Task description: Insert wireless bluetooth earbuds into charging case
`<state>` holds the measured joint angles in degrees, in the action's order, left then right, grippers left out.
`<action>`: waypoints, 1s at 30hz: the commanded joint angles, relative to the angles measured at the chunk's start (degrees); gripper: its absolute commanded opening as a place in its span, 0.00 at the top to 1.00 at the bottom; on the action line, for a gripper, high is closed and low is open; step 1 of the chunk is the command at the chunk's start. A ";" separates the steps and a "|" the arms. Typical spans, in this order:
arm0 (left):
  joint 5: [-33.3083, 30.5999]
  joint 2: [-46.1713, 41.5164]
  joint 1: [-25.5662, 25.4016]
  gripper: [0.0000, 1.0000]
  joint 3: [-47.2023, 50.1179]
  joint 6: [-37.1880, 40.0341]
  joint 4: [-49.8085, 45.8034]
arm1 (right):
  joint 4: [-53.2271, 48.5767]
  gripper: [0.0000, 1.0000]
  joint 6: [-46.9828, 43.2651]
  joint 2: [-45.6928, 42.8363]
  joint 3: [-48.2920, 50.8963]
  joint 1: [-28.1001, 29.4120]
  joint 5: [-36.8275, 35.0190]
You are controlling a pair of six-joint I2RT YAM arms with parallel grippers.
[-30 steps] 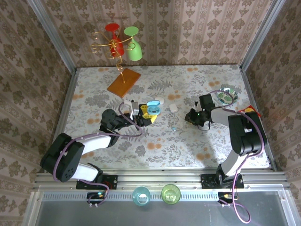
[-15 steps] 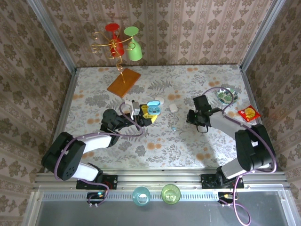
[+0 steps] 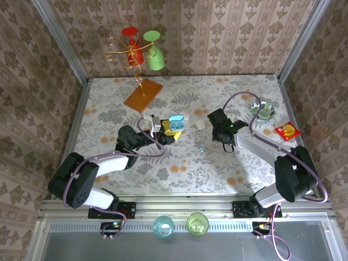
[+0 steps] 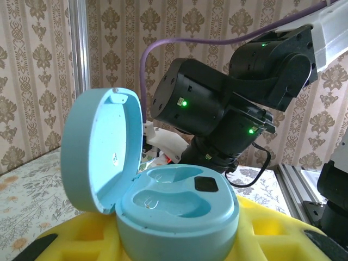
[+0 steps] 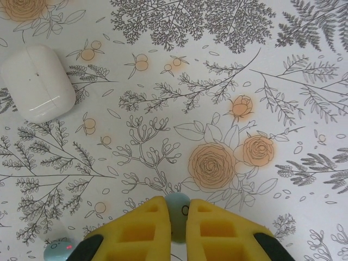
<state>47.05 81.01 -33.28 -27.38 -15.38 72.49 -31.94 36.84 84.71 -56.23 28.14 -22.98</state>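
Note:
A pale blue charging case (image 4: 179, 217) with its lid (image 4: 100, 147) swung open sits between the yellow fingers of my left gripper (image 4: 176, 242), which is shut on it; both wells look empty. From above, the case (image 3: 175, 124) and left gripper (image 3: 172, 131) are at the table's middle. My right gripper (image 5: 176, 209) is shut on a tiny pale blue earbud (image 5: 176, 216), held above the floral cloth. It hovers right of the case (image 3: 220, 137). Another small earbud (image 3: 201, 148) lies on the cloth between the arms, at the right wrist view's lower left (image 5: 56, 250).
A white pebble-like case (image 5: 38, 81) lies just left of the right gripper (image 3: 200, 124), another white case (image 3: 185, 116) behind the blue one. A wooden stand with red and green glasses (image 3: 142, 95) is at the back left. A red packet (image 3: 286, 131) and round dish (image 3: 261, 110) sit far right.
The right arm has lifted its gripper higher above the cloth and turned it. The left arm has stayed still.

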 commanded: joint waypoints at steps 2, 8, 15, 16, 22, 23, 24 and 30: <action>-0.40 0.29 0.57 0.75 0.30 0.77 1.69 | -5.68 0.89 3.76 0.56 -3.62 0.85 -6.22; -0.11 0.24 0.84 0.75 0.22 0.87 1.69 | -11.25 0.91 7.23 3.48 -7.19 2.01 -8.85; -0.11 0.11 0.93 0.75 0.45 0.96 1.71 | -14.53 0.91 9.49 5.36 -10.19 2.53 -8.72; -0.07 0.07 0.93 0.75 0.42 0.98 1.69 | -14.89 0.91 9.65 5.61 -10.59 2.62 -8.46; 0.07 0.63 1.02 0.75 0.39 1.46 1.69 | -16.00 0.91 10.08 5.36 -11.69 3.15 -7.78; 0.07 0.89 1.02 0.75 0.32 1.49 1.69 | -16.13 0.91 10.09 4.94 -11.80 3.21 -7.70; 0.14 1.06 1.02 0.75 0.24 1.57 1.69 | -16.36 0.91 10.09 4.65 -11.92 3.24 -7.65; -0.05 2.48 1.11 0.75 -0.63 2.11 1.69 | -13.76 0.91 5.72 0.25 -12.66 4.77 -5.15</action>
<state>46.68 82.43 -32.69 -27.33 -14.79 72.51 -46.35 44.47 88.92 -66.94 31.48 -28.32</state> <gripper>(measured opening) 0.359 0.089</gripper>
